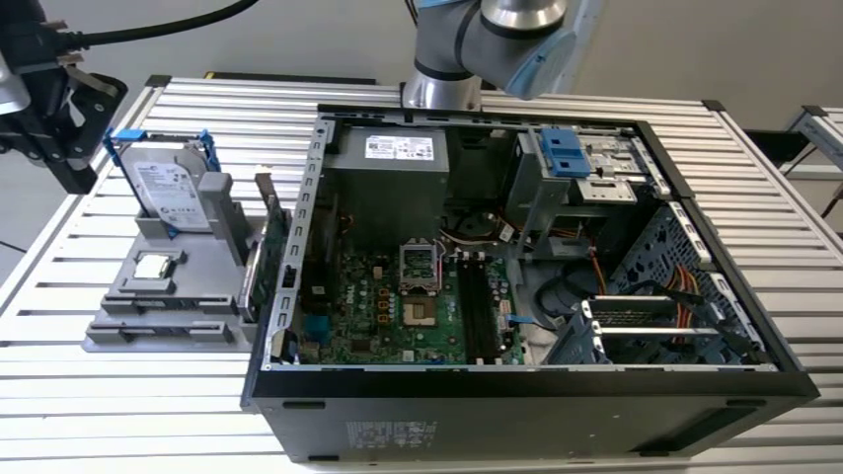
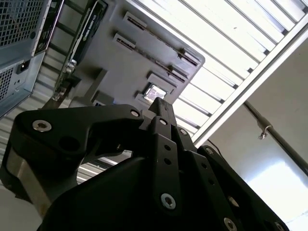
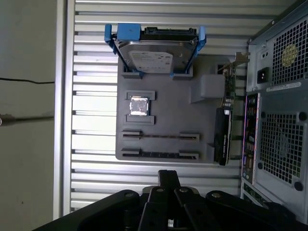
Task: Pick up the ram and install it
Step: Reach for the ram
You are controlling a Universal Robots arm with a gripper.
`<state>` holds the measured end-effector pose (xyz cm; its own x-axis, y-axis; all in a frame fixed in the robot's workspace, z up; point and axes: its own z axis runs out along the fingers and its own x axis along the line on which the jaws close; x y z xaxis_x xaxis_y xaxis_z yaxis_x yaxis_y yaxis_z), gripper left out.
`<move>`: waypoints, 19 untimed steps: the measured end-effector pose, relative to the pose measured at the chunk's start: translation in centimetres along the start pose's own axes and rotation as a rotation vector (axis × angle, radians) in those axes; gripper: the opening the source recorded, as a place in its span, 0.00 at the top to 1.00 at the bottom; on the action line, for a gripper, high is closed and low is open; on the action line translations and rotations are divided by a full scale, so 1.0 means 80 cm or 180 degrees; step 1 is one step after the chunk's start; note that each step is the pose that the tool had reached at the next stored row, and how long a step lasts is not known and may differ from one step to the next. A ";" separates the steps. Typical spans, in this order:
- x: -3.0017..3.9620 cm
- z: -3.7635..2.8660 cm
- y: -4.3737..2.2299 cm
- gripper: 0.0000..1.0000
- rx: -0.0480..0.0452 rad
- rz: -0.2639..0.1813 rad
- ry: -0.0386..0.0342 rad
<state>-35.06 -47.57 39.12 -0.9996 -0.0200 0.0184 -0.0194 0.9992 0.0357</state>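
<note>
Fingers: closed tip to tip in both wrist views, with nothing held. They are raised above the desk, clear of every part.

Ram: stands edge-on in a slot of the grey holder, between two end brackets and near the processor chip.

Hard drive: upright at the holder's opposite end.

Holder: on the desk, just beside the open computer case, toward the desk edge at the exterior view's left.
</note>
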 end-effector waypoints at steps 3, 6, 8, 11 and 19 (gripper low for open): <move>0.0000 0.0000 0.0000 1.00 0.0001 -0.0035 0.0001; 0.0000 0.0000 0.0000 1.00 0.0001 -0.0079 0.0003; 0.0000 0.0000 0.0000 1.00 0.0003 -0.0195 0.0007; 0.0000 0.0000 0.0000 1.00 0.0006 -0.0310 0.0011; 0.0000 0.0000 0.0000 1.00 0.0009 -0.0474 0.0017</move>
<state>-35.06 -47.57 39.12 -0.9856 -0.1682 0.0184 -0.1674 0.9852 0.0357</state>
